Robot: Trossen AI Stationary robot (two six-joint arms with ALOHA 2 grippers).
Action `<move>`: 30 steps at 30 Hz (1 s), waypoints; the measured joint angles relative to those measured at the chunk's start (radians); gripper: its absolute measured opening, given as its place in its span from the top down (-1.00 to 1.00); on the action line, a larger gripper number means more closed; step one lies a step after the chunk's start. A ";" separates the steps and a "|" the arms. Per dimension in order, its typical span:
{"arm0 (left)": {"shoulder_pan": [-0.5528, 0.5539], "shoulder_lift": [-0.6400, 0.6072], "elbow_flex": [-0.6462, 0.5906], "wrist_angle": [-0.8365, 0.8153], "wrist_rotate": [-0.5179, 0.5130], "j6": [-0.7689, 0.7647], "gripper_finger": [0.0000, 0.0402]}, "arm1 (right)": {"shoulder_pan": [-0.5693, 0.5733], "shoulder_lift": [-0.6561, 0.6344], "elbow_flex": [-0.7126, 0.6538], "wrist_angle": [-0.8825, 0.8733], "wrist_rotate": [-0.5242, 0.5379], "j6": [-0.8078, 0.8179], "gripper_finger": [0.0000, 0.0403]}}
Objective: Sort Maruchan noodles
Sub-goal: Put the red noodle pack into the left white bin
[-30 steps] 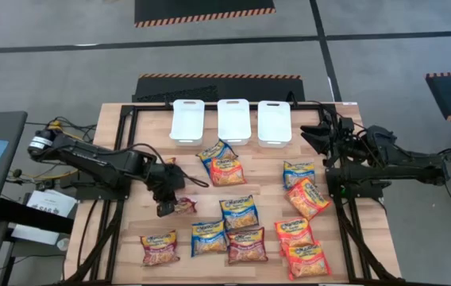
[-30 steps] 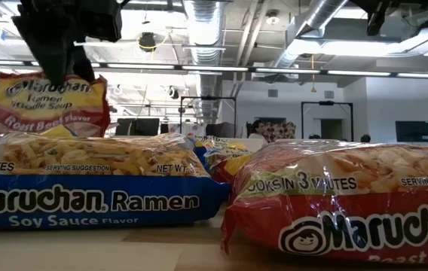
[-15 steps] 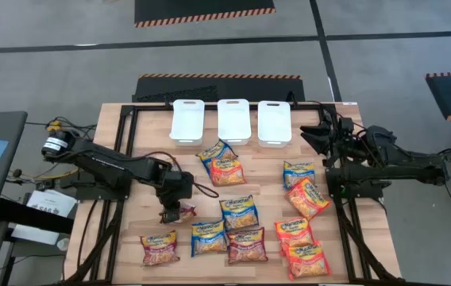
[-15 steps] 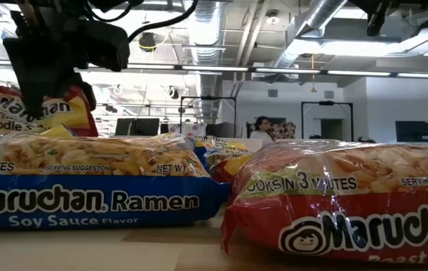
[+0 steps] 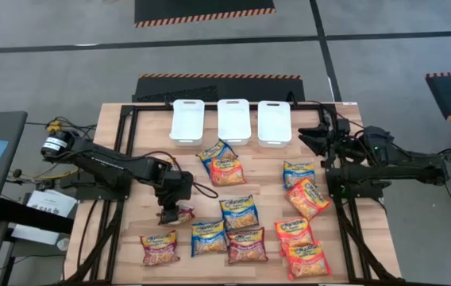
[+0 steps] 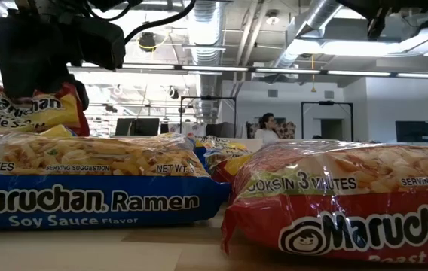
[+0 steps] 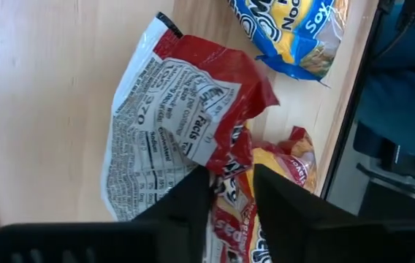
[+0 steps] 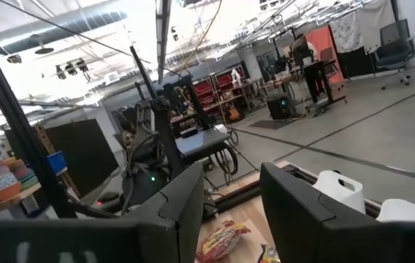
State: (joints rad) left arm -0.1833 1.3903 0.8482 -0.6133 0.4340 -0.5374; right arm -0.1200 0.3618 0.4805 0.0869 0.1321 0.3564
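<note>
Packets like this maroon Maruchan packet (image 7: 185, 131) are light, crinkly, slippery; I'd pinch the crimped end. My left gripper (image 7: 231, 191) fingers are around its edge, grip unclear, left of the table's (image 5: 114, 127) middle; right gripper (image 8: 229, 212) spread, idle.

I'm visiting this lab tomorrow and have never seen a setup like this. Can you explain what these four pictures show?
Two dark robot arms work at a wooden table. One picture looks straight down from above, one looks level across the tabletop, and two come from cameras on the arms' wrists. Ramen packets, maroon, orange and blue, lie scattered on the wood, with three white bins along the far edge. The left tool is down at a crumpled maroon packet, its fingers on either side of the wrapper; whether it grips is unclear. The right tool waits open and empty by the bins.
</note>
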 joint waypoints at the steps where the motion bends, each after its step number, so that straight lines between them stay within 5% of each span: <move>1: 0.000 0.000 0.000 0.001 0.000 -0.006 0.44 | 0.000 0.000 0.000 -0.006 0.000 0.000 0.20; 9: -0.026 0.071 0.000 0.004 -0.100 -0.017 0.17 | 0.000 0.000 0.000 -0.004 0.000 -0.026 0.20; 19: -0.040 0.182 0.001 0.100 -0.046 0.016 0.20 | 0.000 0.000 0.000 0.003 0.000 -0.028 0.20; 24: -0.040 0.182 0.001 0.099 -0.121 0.091 0.36 | 0.000 0.000 0.000 0.003 0.000 -0.025 0.20; 30: -0.040 0.182 0.002 0.113 -0.173 0.111 0.85 | 0.000 0.000 0.000 0.003 0.000 -0.025 0.20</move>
State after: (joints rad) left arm -0.2230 1.5719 0.8501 -0.5003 0.2612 -0.4263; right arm -0.1204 0.3615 0.4805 0.0902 0.1318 0.3317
